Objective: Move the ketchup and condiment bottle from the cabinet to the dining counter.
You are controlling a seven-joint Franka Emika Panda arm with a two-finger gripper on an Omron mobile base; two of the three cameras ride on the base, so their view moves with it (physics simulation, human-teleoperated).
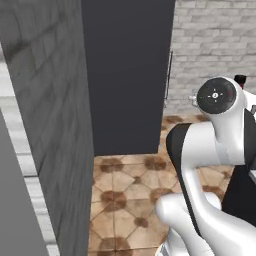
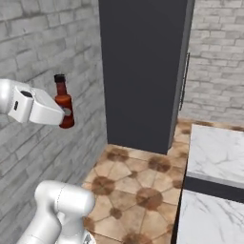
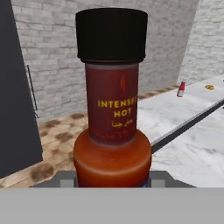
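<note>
Dining counter (image 3: 183,118): long white marble top running off to the right in the hand view; near corner also shows at lower right of the right base view. One small red bottle stands on it far down the slab: the ketchup (image 3: 180,89), by its look. So half the job reads as done.

Tall dark cupboard (image 2: 143,71): closed, stands against the brick wall ahead, dark bar handle on its right edge. Contents hidden. It is a pantry unit, not the wall cabinet.

Gripper (image 2: 61,114): clamped on the lower body of the condiment bottle (image 2: 63,102), which it carries upright in the air beside the brick wall, well clear of the tiled floor and well apart from the counter.

Condiment bottle, hand view: dark cap, brown-red neck with yellow lettering, orange-red bulb below. Opaque; fill level cannot be told.

Left to do, as I judge: carry this bottle over to the marble and set it down upright, near the ketchup.
</note>
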